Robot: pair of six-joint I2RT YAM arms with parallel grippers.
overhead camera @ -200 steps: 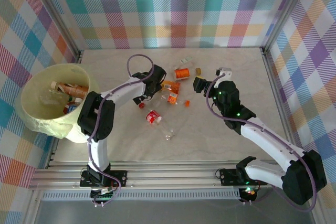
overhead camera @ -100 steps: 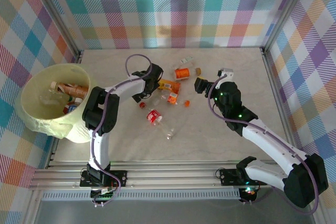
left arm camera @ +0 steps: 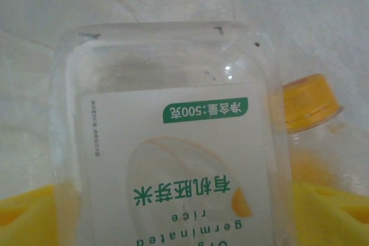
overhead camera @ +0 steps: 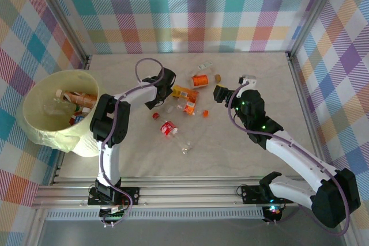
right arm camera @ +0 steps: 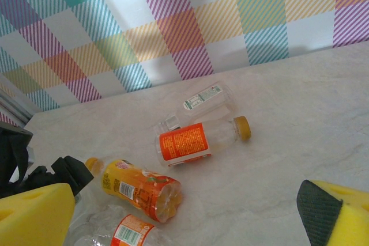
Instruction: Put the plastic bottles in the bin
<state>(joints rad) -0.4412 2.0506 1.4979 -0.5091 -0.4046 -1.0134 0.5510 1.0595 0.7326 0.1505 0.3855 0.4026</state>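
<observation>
I'm straddling the clear rice bottle [left arm camera: 173, 142] mid-body w/ my left gripper [left arm camera: 181, 214], can't tell if pinching yet; guessing light, thin, slippery plastic.

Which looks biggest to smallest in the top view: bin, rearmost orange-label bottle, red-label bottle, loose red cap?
1. bin, by far
2. rearmost orange-label bottle and red-label bottle: about alike, not ranking them
3. loose red cap, smallest

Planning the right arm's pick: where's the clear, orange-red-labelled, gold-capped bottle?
The gold-capped bottle lies mid-frame in the right wrist view, between the green-labelled bottle behind it and the orange juice bottle at lower left.
</observation>
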